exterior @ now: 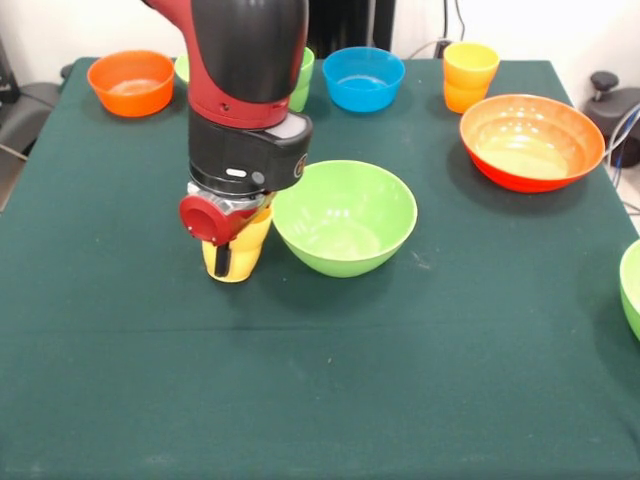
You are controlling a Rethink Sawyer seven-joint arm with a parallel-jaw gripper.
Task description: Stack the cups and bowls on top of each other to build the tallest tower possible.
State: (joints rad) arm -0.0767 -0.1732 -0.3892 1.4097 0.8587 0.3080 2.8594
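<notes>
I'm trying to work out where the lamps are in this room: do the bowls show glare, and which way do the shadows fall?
Front view: pale glare sits inside the large orange-red bowl, the large light green bowl and the small orange bowl, which suggests light from above; soft shadows lie on the green tablecloth close under and to the left of each bowl; the yellow cup is shaded under the gripper.

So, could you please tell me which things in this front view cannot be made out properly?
- Pincer: the arm's wrist covers it, so open or shut is unclear.
- Small yellow plastic cup: its rim is hidden under the wrist.
- Light green glossy item at the far edge: mostly behind the arm, so cup or bowl is unclear.
- Light green round bowl: cut off by the right edge.
</notes>
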